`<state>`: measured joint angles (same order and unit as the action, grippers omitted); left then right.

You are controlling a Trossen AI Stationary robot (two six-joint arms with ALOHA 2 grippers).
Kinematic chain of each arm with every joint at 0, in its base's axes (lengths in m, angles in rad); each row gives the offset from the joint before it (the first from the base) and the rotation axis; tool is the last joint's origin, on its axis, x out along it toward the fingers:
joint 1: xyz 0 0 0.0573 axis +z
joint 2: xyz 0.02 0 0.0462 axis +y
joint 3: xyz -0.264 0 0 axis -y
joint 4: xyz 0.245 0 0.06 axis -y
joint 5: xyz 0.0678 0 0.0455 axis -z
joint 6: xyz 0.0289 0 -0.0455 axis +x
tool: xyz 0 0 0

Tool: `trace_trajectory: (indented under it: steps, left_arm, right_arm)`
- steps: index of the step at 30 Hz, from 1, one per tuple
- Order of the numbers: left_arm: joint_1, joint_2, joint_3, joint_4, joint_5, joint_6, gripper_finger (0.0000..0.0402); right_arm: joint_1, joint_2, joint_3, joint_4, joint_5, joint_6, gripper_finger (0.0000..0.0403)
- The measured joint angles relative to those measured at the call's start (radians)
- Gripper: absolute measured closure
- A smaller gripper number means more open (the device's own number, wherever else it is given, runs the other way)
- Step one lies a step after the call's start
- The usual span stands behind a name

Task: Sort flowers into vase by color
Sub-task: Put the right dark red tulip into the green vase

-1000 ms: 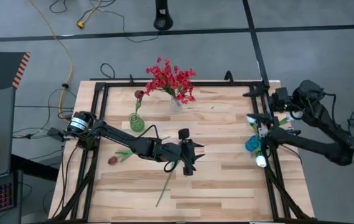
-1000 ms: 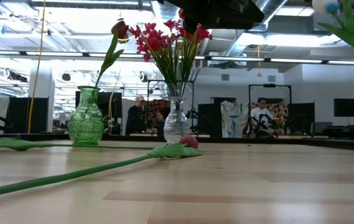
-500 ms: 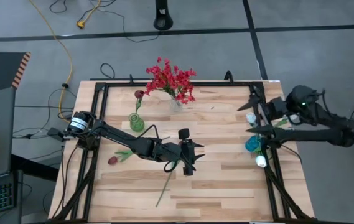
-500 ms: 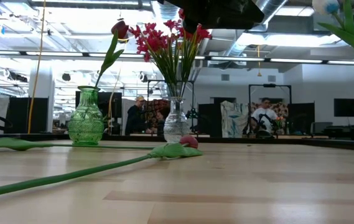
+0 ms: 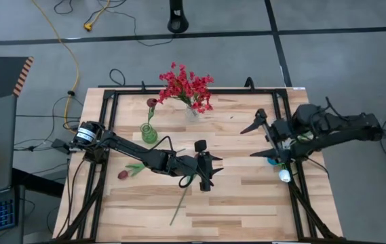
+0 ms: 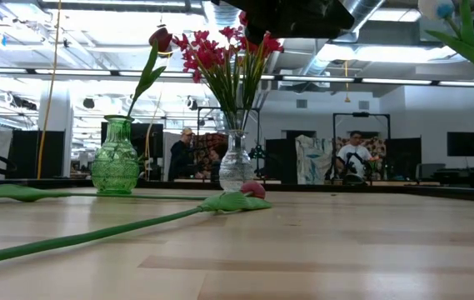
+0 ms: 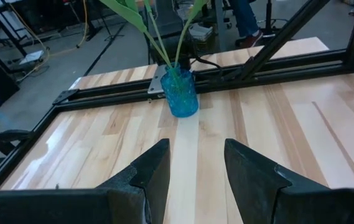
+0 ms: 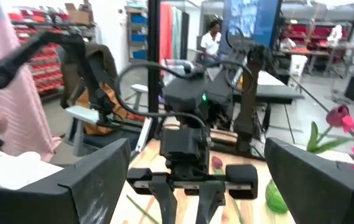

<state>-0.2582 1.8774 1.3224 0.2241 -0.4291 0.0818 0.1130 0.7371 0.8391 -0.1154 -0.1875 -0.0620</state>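
While the left pincer [image 5: 206, 175] hovers narrowly parted and empty, the right pincer [image 5: 260, 139], wide and empty, has swung inward over the blue glass vase [image 5: 275, 158]; maroon tulip bud [image 5: 123, 174] awaits collection across the wooden counter [image 5: 247, 196].

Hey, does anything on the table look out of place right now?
One maroon tulip lies flat on the table near its left edge, and a green stem lies loose below the left hand. Neither is in a vase.

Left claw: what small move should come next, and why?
Probably lower the left claw onto the loose stem lying on the table. Its fingers stand apart with nothing between them, and the maroon bud is still unsorted. The right claw hangs open, farther off.
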Motion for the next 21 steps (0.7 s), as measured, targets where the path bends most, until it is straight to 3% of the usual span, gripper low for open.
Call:
trace_trajectory:
  steps: [13, 21]
  left_arm:
    - [-0.034, 0.0, 0.0, 0.013, -0.007, 0.011, 0.0261]
    - [-0.056, 0.0, 0.0, 0.013, -0.073, 0.038, 0.0261]
  right_arm:
    - [0.19, 0.116, 0.0, 0.064, 0.087, 0.009, 0.0005]
    - [0.338, 0.104, 0.0, 0.012, 0.288, 0.006, 0.0005]
